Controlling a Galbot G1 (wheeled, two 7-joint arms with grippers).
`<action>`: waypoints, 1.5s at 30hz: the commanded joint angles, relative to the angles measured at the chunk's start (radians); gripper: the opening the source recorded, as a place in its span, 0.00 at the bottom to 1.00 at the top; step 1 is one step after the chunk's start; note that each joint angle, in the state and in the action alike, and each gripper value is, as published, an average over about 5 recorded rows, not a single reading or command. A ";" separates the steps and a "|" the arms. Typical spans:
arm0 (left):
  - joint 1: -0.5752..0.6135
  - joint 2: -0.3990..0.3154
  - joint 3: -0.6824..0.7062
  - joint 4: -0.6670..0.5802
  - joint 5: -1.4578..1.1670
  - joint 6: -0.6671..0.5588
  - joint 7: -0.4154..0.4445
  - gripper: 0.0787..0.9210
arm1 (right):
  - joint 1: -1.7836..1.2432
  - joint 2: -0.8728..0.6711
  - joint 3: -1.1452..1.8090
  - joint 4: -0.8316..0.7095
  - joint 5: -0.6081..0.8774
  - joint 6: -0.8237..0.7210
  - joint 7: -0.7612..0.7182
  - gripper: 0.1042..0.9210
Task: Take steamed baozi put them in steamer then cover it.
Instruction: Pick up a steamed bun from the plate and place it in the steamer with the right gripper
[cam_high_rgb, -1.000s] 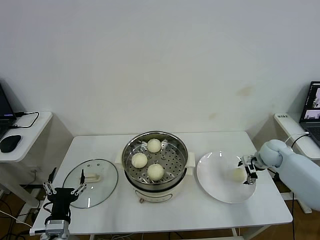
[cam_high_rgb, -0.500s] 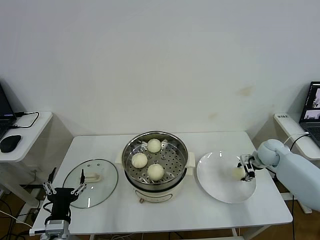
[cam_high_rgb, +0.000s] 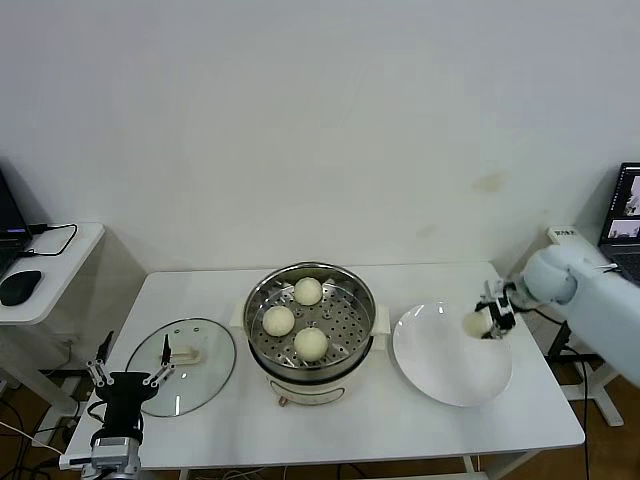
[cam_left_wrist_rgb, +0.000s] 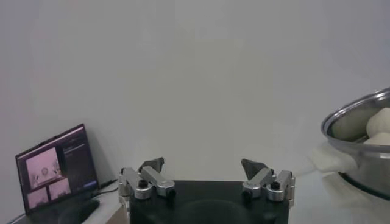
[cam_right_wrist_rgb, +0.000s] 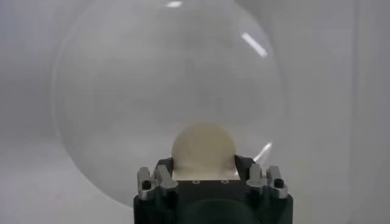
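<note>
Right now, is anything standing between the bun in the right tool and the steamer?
Nothing visible does. The right tool holds the baozi above the white plate; the steamer is uncovered, with free floor.

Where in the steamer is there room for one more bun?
The shiny steel steamer basket has bare floor on its right side, beside the three round creamy-white buns. Its left and middle are crowded.

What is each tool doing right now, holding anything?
Left tool: open, empty, parked by the cover.
Right tool: shut on a baozi, above the plate.
</note>
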 joint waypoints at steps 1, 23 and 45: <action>-0.001 0.005 0.000 -0.003 -0.002 0.000 0.000 0.88 | 0.445 0.005 -0.299 0.187 0.291 -0.162 0.013 0.65; -0.002 -0.007 -0.022 0.001 -0.010 -0.004 -0.006 0.88 | 0.443 0.496 -0.497 0.177 0.697 -0.450 0.365 0.66; -0.001 -0.014 -0.034 0.012 -0.018 -0.009 -0.011 0.88 | 0.355 0.522 -0.522 0.051 0.529 -0.452 0.364 0.67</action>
